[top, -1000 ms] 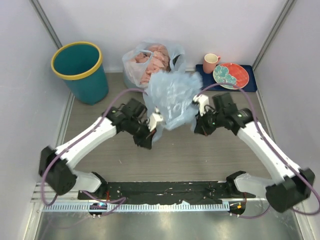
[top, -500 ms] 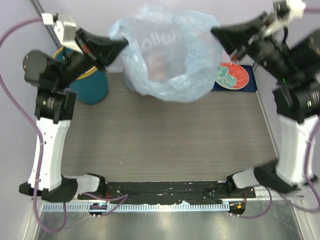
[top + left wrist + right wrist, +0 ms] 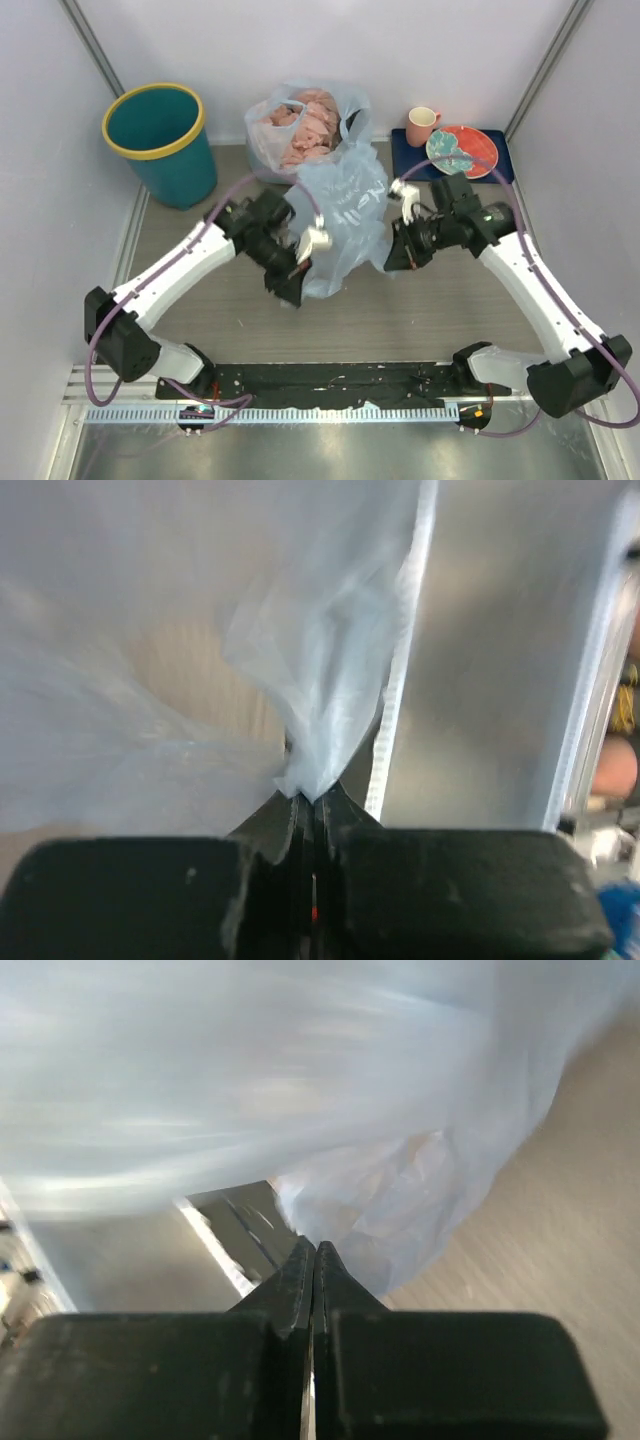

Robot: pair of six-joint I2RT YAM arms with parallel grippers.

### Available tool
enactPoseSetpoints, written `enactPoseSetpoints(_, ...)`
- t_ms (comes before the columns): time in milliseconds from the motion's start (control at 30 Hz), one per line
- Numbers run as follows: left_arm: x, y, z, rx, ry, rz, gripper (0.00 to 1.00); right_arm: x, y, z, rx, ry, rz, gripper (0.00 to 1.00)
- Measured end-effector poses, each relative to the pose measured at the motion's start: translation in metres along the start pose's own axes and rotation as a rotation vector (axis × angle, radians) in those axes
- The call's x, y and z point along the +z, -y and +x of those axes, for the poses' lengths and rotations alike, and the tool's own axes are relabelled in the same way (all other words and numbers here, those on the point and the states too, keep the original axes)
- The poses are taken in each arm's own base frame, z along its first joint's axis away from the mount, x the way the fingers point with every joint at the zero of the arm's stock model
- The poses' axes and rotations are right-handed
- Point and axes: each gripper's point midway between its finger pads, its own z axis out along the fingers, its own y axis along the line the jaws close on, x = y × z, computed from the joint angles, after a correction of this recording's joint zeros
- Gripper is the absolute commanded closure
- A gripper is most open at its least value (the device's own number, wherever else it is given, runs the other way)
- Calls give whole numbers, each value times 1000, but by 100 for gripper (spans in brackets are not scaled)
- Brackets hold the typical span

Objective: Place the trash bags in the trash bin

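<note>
Pose: we are bending left arm (image 3: 180, 275) and right arm (image 3: 530, 285) inward, low.
Left gripper (image 3: 308, 802): jaws are pinching the thin translucent light-blue plastic film bag (image 3: 345, 215), bunched just ahead.
Right gripper (image 3: 314, 1252): jaws are pressing together on it.

- The trash bag (image 3: 345, 215), a light-blue film, bears faint white printed marks on its upper face in the top view. The film is creased there, and the marks are too small and broken to make out as letters.
- In the left wrist view the same film (image 3: 320, 700) is blurred and shows no legible print.
- In the right wrist view the film (image 3: 300, 1080) is also smeared, with no print that can be read.
- No other text, label, brand, number or sign can be read in any view.
</note>
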Motion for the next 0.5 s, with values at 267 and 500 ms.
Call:
enactPoseSetpoints(267,-303,4,-244,156,1089,-246,100,-238,-118,-258,-361,850,-40,99)
enactPoseSetpoints(500,-261,52,-230,211,1088,-122,100,-235,-139,-215,-347,909,-124,99)
